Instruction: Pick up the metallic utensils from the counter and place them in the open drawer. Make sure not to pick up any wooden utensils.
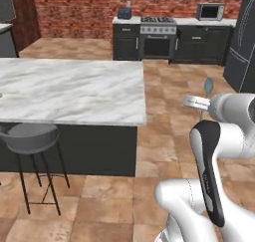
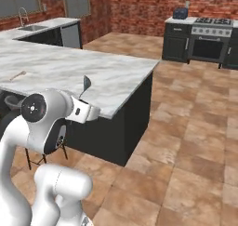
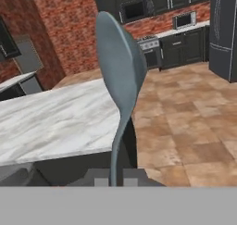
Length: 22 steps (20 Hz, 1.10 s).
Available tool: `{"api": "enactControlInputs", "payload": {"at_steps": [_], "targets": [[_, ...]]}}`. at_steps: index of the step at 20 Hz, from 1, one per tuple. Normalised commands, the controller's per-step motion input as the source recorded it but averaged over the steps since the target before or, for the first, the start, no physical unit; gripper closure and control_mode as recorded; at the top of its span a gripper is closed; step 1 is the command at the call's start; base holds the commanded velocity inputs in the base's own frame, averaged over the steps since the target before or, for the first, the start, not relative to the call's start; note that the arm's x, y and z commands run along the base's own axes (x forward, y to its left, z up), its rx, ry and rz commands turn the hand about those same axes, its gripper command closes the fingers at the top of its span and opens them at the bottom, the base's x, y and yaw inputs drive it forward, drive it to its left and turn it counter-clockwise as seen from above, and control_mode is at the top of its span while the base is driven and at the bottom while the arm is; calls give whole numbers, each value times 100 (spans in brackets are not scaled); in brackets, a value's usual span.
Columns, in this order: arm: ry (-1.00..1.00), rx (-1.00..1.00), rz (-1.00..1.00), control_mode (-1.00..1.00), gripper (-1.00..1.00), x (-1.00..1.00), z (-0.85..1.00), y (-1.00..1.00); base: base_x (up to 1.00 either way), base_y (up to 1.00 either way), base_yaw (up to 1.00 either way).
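Step in hand, as I judge it: carry to the drawer. Pick looks done, drop not yet.

Hand: pressed together, pinching the spoon by the low end of its handle. Spoon stands upright out of the hand, bowl on top. Held in the air over the floor, off the corner of the counter, touching nothing else.

Right base view: hand is in front of the counter edge, spoon bowl up.

Spoon, hand view: spoon is dull blue-grey and smooth, no grain, reads as metal. Long oval bowl narrowing into a thin, slightly curved handle that runs down between the fingertips. It is a spoon, not a knife.

Wooden spoon: pale tan, lying flat on the counter, well apart from the hand. Leave it.

Doing the carry well:
- Grip is far down a thin handle, so the bowl is a long lever. Swing slowly, or it may pivot in the pinch.
- Keep it upright until over the drawer, then lower it.
- Clear the counter corner and the stool on the way.
- Release only low inside the drawer, so it does not bounce out.
- Drawer's place cannot be told from here; find it before committing.
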Motion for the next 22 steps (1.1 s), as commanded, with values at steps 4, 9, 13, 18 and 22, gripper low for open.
{"api": "enactControlInputs", "payload": {"at_steps": [4, 9, 13, 18, 22], "targets": [[0, 0, 0, 100, 100, 0, 0, 0, 93, -100, 0], [0, 0, 0, 100, 100, 0, 0, 0, 100, -100, 0], [0, 0, 0, 100, 100, 0, 0, 0, 100, -100, 0], [0, 0, 0, 100, 100, 0, 0, 0, 100, -100, -1], [0, 0, 0, 100, 100, 0, 0, 0, 100, -100, -7]]}}
